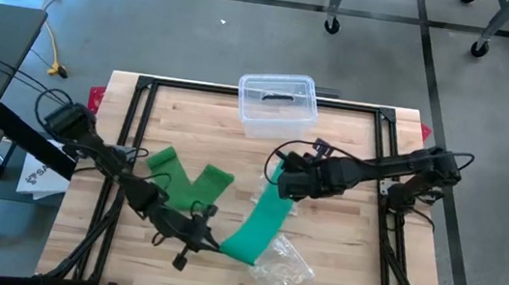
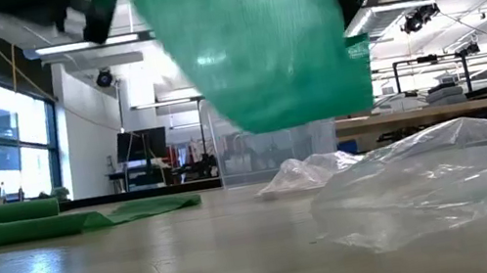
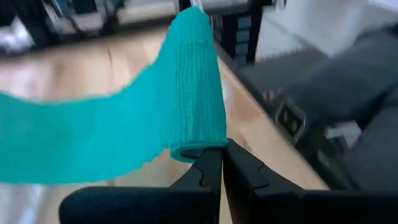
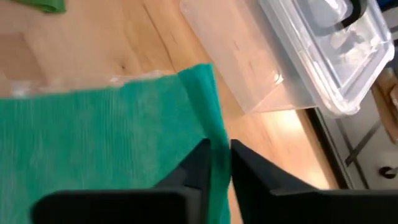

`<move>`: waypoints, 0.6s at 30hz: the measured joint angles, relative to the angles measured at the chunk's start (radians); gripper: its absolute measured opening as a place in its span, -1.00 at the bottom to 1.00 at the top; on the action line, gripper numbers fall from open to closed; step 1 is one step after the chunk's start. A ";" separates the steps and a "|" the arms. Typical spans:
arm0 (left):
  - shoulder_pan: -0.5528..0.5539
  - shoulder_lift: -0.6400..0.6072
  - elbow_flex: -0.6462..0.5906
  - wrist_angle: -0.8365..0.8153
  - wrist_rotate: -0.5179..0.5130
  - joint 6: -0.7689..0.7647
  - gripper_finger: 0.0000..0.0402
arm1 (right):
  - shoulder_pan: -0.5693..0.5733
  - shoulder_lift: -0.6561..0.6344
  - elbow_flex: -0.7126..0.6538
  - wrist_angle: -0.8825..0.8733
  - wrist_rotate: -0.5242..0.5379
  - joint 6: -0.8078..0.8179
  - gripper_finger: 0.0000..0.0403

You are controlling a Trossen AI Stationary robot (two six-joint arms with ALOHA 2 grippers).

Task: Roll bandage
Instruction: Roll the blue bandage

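A teal-green bandage [image 1: 259, 223] stretches above the table between my two grippers, and in the low view this bandage [image 2: 247, 37] hangs clear of the wood. Its rolled end [image 3: 193, 93] is at my left gripper [image 1: 217, 243], which is shut on it near the table's front. Its flat end [image 4: 186, 106] is at my right gripper [image 1: 279, 180], shut on it mid-table. A second green bandage [image 1: 187, 178] lies partly unrolled on the table to the left. My left gripper pinches the lower rim of the roll [image 3: 198, 152] between its two fingertips. The roll stands out beyond the fingers, lifted clear, and the strip runs off sideways from it. My right gripper has the flat end's side edge [image 4: 219, 146] between its two fingers, which stand only a narrow gap apart. It comes slanting down from the table's right, and the strip slopes down from it toward the roll.
A clear lidded plastic box [image 1: 277, 104] stands at the far edge. Crumpled clear wrappers [image 1: 283, 263] lie near the front, right of the roll, and also show in the low view [image 2: 428, 175]. Bare wood lies at the right.
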 joint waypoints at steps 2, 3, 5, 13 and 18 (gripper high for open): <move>-0.006 -0.022 0.000 0.043 -0.023 0.036 -1.00 | 0.017 -0.017 0.008 0.005 -0.005 0.001 -0.57; -0.008 -0.031 0.001 0.067 -0.029 0.048 -1.00 | 0.026 -0.032 0.012 0.003 -0.005 0.001 -0.49; -0.008 -0.046 0.001 0.103 -0.034 0.069 -1.00 | 0.047 -0.072 0.013 -0.002 -0.016 0.002 -0.33; -0.007 -0.057 0.001 0.177 -0.156 0.107 -1.00 | 0.259 -0.267 0.013 0.011 -0.028 0.049 -0.06; -0.007 -0.057 0.001 0.175 -0.241 0.151 -1.00 | 0.494 -0.270 0.012 0.160 0.090 0.044 -0.06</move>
